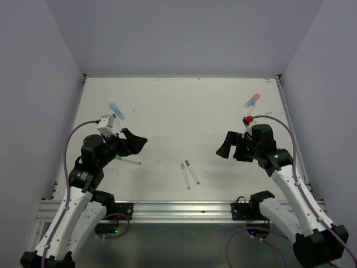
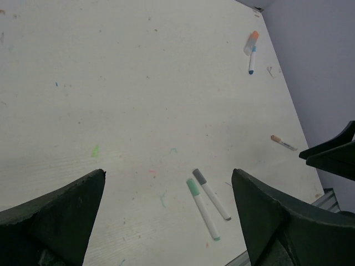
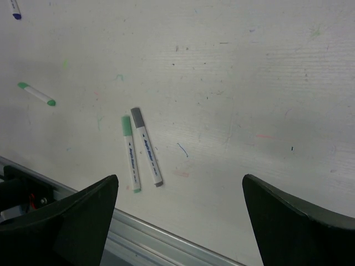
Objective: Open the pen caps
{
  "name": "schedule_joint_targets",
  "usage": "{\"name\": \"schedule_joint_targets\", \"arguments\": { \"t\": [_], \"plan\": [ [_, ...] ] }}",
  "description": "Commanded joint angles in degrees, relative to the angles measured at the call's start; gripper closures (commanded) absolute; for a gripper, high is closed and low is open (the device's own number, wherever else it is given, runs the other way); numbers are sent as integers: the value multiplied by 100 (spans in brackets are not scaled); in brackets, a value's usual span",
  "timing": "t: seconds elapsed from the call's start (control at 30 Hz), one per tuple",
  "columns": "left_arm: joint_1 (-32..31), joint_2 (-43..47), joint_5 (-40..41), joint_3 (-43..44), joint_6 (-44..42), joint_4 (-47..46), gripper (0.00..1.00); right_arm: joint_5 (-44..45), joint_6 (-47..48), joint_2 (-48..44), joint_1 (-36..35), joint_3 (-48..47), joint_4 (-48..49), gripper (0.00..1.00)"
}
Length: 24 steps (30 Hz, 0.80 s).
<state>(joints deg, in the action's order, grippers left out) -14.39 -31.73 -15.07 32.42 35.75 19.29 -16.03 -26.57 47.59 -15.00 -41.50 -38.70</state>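
Two thin white pens lie side by side at the table's middle front. One has a green cap [image 1: 183, 166] [image 2: 193, 187] [image 3: 126, 125]. The other has a grey cap [image 1: 188, 163] [image 2: 199, 176] [image 3: 136, 116]. A third green-tipped pen [image 1: 128, 161] [image 3: 36, 93] lies just below my left gripper. A marker with a light blue cap [image 1: 116, 109] lies at the back left. A marker with an orange cap [image 1: 254, 98] [image 2: 253, 36] lies at the back right. My left gripper [image 1: 136, 142] [image 2: 168, 174] and right gripper [image 1: 226, 146] [image 3: 178, 180] are open and empty, above the table either side of the pair.
A small pen with an orange tip [image 2: 283, 143] lies by the right arm, and a thin blue-tipped pen [image 2: 252, 60] lies next to the orange-capped marker. A red knob [image 1: 249, 118] shows behind the right wrist. The table's metal front rail [image 3: 166, 238] runs just below the pens. Walls enclose three sides.
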Motion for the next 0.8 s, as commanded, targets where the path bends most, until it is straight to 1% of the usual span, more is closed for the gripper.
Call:
{"name": "schedule_joint_targets", "arguments": {
  "t": [0.0, 0.1, 0.13, 0.23, 0.27, 0.33, 0.37, 0.4, 0.47, 0.57, 0.7, 0.77],
  "plan": [
    [-20, 35, 110, 186, -261, 172, 0, -119, 178, -4, -116, -25, 143, 1],
    [-20, 175, -39, 80, -165, -65, 0, 144, 116, 48, -529, 36, 301, 1],
    [-20, 219, -101, 54, -138, -187, 0, 214, 47, 83, -791, 62, 362, 1],
    [-20, 228, -312, -34, -86, -425, 0, 617, -59, 424, -1231, 80, 460, 1],
    [-20, 237, -443, -52, -68, -496, 0, 871, -68, 522, -1546, 80, 494, 1],
    [-20, 237, -549, -139, 20, -671, 0, 1136, -120, 794, -1873, 63, 565, 1],
    [-20, 237, -602, -166, 46, -689, 0, 1364, -138, 882, -2205, 28, 556, 1],
    [-20, 228, -628, -175, 72, -698, 1, 1723, -156, 953, -2365, -60, 521, 1],
    [-20, 228, -637, -245, 117, -742, 2, 1972, -173, 1173, -2690, -165, 538, 1],
    [-20, 185, -935, -403, 152, -944, 5, 1946, -173, 1427, -2823, -131, 845, 1],
    [-20, 18, -1138, -509, 266, -1111, 9, 1621, -165, 1954, -2894, -52, 1302, 1],
    [-20, -35, -1182, -535, 292, -1147, 10, 1778, -209, 2261, -3087, -87, 1426, 1]
  ]
}}
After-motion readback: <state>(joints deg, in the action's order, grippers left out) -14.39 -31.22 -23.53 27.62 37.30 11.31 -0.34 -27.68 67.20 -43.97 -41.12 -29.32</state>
